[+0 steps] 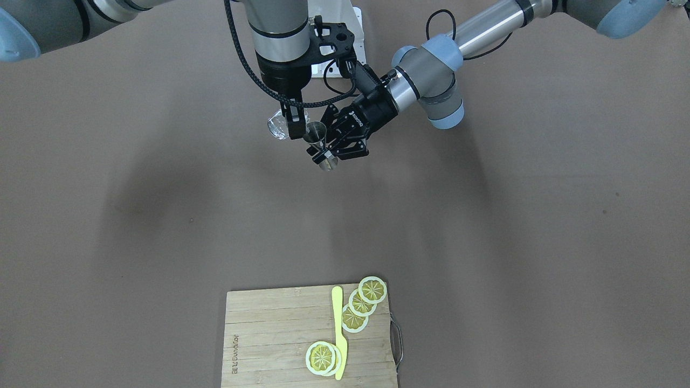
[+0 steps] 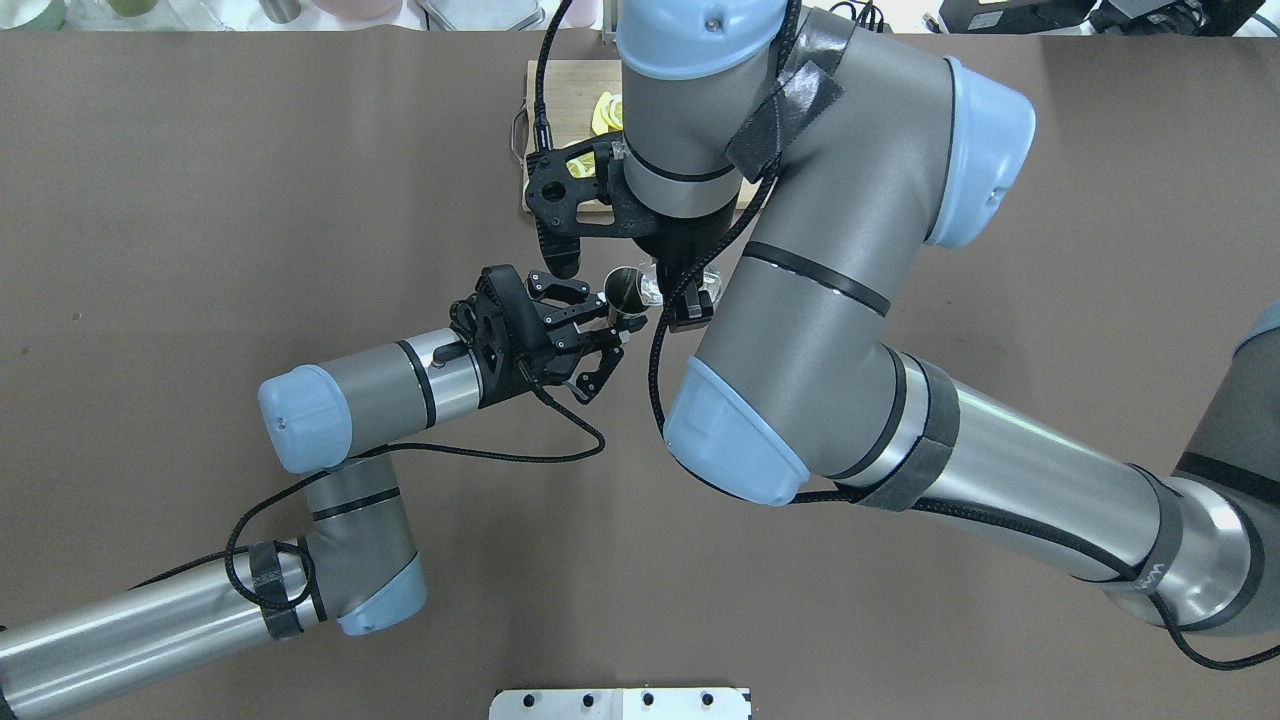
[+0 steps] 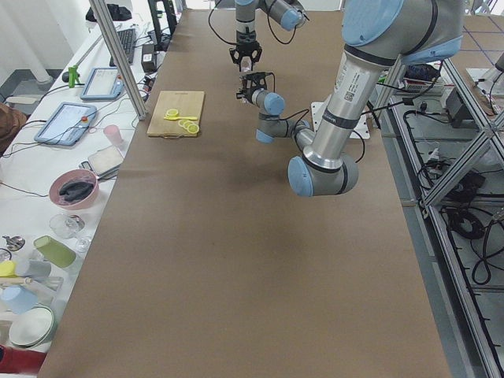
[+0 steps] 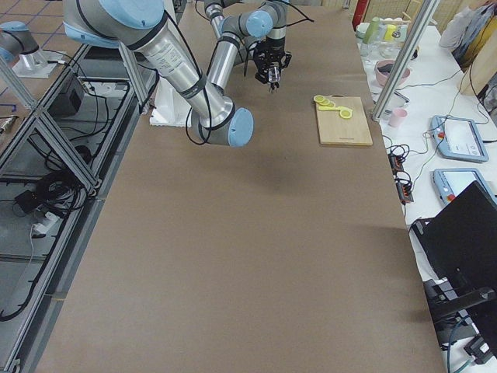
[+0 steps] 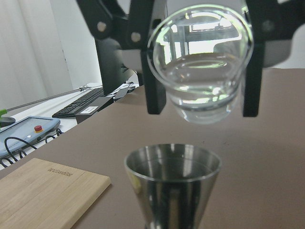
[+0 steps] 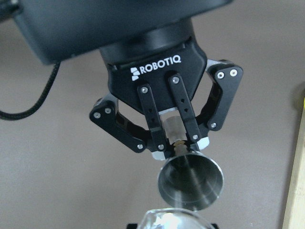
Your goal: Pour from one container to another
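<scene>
The small clear glass (image 5: 200, 81) hangs tilted just above and behind the steel jigger (image 5: 172, 183), and clear liquid seems to sit in it. My right gripper (image 1: 287, 125) is shut on the glass (image 1: 277, 128), its black fingers (image 5: 153, 81) on either side of it. My left gripper (image 6: 178, 150) is shut on the jigger's narrow waist and holds the jigger (image 1: 316, 132) off the table, mouth up. In the overhead view the jigger (image 2: 627, 287) sits beside the glass (image 2: 655, 290), with the left gripper (image 2: 612, 325) at it. The glass rim (image 6: 174, 220) shows above the jigger mouth (image 6: 190, 183).
A wooden cutting board (image 1: 269, 339) lies at the far side of the table with lemon slices (image 1: 361, 304) and a yellow knife (image 1: 338, 328) on it. A white mounting plate (image 1: 353, 32) sits at the robot's base. Both arms meet over the brown table's middle.
</scene>
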Robot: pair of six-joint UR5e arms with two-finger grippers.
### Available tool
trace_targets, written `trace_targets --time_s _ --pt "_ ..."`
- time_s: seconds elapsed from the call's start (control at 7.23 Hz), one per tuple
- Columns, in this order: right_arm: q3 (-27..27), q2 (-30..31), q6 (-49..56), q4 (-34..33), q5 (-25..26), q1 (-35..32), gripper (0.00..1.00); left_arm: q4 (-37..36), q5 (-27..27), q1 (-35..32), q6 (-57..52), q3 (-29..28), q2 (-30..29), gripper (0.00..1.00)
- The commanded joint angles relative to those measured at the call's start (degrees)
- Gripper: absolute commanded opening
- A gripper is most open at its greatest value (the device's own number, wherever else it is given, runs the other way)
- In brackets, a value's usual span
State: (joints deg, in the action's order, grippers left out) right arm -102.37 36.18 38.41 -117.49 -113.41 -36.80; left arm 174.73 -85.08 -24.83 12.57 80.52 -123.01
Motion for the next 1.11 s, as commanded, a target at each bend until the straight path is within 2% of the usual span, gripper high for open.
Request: trace_targets --time_s 0.0,0.97 --pt "-0.02 -0.14 0.09 -1.24 1.09 0.58 0.00 0.00 0.00 0.13 0.00 -0.02 -0.04 0.00" --pt "0.50 -0.93 0.62 -3.36 2.32 1.29 0.00 0.00 0.09 0.13 0.00 -0.81 -0.56 0.00"
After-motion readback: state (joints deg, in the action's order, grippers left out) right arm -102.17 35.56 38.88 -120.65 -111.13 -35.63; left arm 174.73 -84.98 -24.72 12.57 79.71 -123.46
